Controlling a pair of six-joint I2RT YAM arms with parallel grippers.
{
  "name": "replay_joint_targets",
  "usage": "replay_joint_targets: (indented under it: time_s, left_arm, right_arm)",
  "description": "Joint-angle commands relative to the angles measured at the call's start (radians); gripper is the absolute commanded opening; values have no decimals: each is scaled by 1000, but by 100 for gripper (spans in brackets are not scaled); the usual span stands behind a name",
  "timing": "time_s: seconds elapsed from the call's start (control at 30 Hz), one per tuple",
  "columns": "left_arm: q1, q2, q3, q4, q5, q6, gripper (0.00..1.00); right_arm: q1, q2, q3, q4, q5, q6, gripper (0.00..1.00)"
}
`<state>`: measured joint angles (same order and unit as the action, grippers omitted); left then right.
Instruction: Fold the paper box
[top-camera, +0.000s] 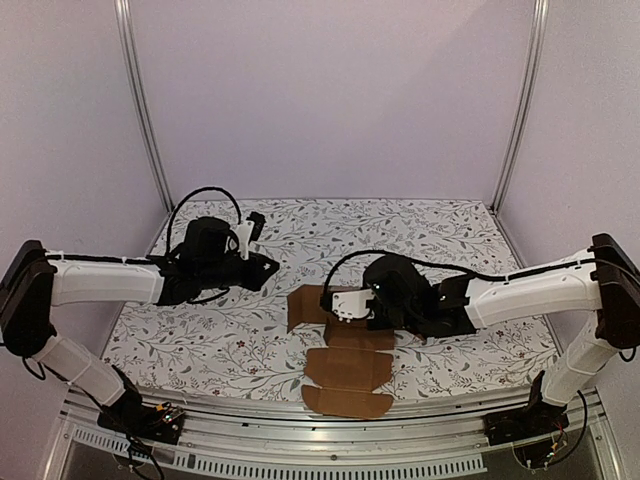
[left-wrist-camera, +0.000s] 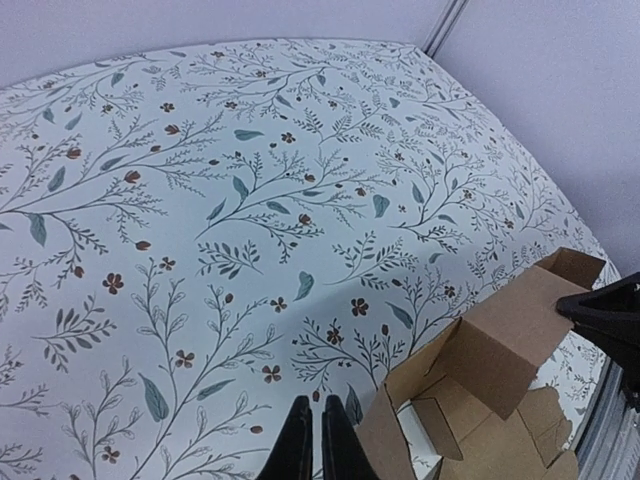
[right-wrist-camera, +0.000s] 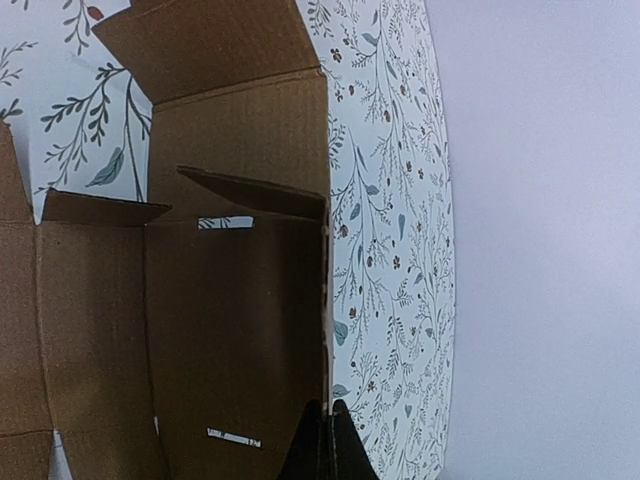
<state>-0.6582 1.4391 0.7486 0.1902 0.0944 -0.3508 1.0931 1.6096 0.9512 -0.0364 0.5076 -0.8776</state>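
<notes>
Right wrist: corrugated brown paper box (right-wrist-camera: 240, 330), slotted, flaps raised.

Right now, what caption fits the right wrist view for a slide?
Shut right gripper at the edge of a partly folded brown cardboard paper box on a floral-patterned table.

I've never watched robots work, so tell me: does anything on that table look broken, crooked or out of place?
Nothing is spilled or torn. The paper box only looks untidy: it is half-folded, its far flaps standing up while its near panels lie flat on the flowered table.
</notes>
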Motion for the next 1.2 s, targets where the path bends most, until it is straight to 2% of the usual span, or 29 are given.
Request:
replay_joint_targets:
  time_s: [0.0, 0.17, 0.37, 0.73, 1.17]
  left_arm:
    - [21, 74, -11, 80, 131, -18, 4]
    - [22, 136, 4, 109, 204, -24, 2]
    - [23, 193, 10, 135, 250, -34, 3]
    - [18, 230, -15, 237, 392, -82, 0]
    - [-48, 272, -12, 216, 399, -55, 4]
  right_arm:
    - [33, -12, -46, 147, 63, -57, 0]
    - [61, 3, -91, 281, 127, -119, 0]
    - [81, 3, -121, 361, 160, -155, 0]
    - [84, 37, -121, 425, 211, -155, 0]
    - [86, 65, -132, 441, 238, -143, 0]
